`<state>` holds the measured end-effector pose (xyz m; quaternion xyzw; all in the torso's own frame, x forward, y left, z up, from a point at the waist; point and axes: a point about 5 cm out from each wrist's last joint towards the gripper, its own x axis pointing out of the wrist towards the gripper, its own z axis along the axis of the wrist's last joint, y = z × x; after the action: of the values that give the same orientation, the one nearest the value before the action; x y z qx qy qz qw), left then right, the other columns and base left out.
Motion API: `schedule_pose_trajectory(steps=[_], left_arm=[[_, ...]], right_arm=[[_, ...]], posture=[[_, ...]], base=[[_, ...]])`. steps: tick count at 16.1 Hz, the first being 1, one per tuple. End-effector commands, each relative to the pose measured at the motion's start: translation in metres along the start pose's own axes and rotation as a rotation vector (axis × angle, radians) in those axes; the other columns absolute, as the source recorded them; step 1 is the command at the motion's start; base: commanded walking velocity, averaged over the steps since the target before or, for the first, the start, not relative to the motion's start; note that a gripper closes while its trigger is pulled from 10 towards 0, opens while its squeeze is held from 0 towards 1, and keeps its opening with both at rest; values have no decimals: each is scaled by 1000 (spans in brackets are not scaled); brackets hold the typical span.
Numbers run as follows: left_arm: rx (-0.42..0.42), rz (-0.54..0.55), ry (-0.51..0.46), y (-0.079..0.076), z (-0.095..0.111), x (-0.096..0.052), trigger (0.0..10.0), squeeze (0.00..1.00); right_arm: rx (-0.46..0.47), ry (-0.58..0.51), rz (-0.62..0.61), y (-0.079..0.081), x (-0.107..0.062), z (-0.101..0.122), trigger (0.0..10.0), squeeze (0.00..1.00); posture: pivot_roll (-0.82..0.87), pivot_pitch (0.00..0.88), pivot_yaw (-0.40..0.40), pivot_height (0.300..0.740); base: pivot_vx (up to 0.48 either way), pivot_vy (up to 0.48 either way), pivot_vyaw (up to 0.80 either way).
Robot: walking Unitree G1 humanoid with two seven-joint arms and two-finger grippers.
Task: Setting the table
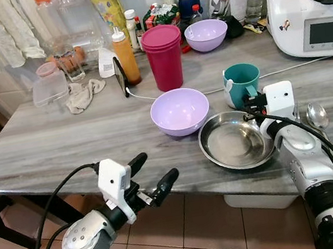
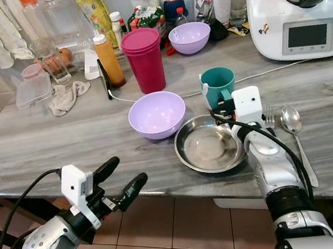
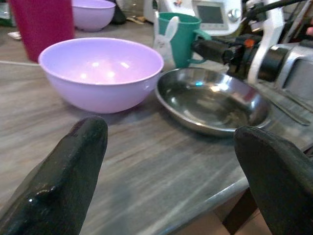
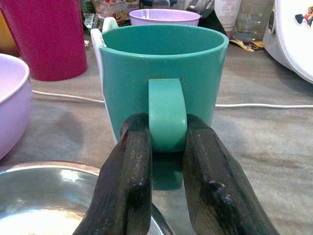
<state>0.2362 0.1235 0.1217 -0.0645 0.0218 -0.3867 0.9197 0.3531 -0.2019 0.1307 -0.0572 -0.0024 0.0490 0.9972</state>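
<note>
Teal mug (image 4: 164, 78) empty | right gripper (image 4: 166, 147) clamps handle | steel plate (image 1: 236, 141) empty

Both head eyes look forward and down from above the grey marbled worktop (image 1: 61, 142), sharing nearly the whole spread. The left wrist camera sits low at the worktop's edge, close to the lilac plastic bowl (image 3: 100, 71) at 12 o'clock. The right wrist camera looks level, very near the teal plastic mug (image 4: 164, 73).
</note>
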Motion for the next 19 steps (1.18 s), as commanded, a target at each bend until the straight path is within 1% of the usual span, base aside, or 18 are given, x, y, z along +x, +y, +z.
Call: schedule_pose_trajectory(steps=[1,2,3,4,7,12,16,19], left_arm=[[1,-10,10,0,0,1,10000,0],[0,-11,11,0,-1,2,10000,0],[-3,-15,12,-1,-1,3,10000,0],[-7,-24,16,-3,-3,3,10000,0],[-2,-23,21,-1,-3,3,10000,0],[-2,-20,29,-1,-6,4,10000,0],[0,-16,31,0,-7,5,10000,0],[0,-13,26,1,-7,7,10000,0]], right_arm=[[-5,2,11,2,1,-1,10000,0],[-5,0,8,1,0,-2,10000,0],[-7,-1,3,0,-1,-3,10000,176],[-12,-2,-11,-4,-3,-4,10000,1000],[-32,-5,-44,-11,-7,-6,10000,1000],[-52,-22,-62,-18,-12,-5,10000,1000],[-77,-65,-56,-16,-13,6,10000,1000],[-105,-91,-35,-11,-14,12,10000,1000]], posture=[[-192,46,94,740],[-194,46,95,740],[-198,46,97,740],[-201,45,99,740],[-204,43,100,740],[-213,40,103,740],[-214,38,101,740],[-217,32,95,740]], base=[[0,0,0],[0,0,0],[0,0,0],[0,0,0],[0,0,0],[0,0,0],[0,0,0],[0,0,0]])
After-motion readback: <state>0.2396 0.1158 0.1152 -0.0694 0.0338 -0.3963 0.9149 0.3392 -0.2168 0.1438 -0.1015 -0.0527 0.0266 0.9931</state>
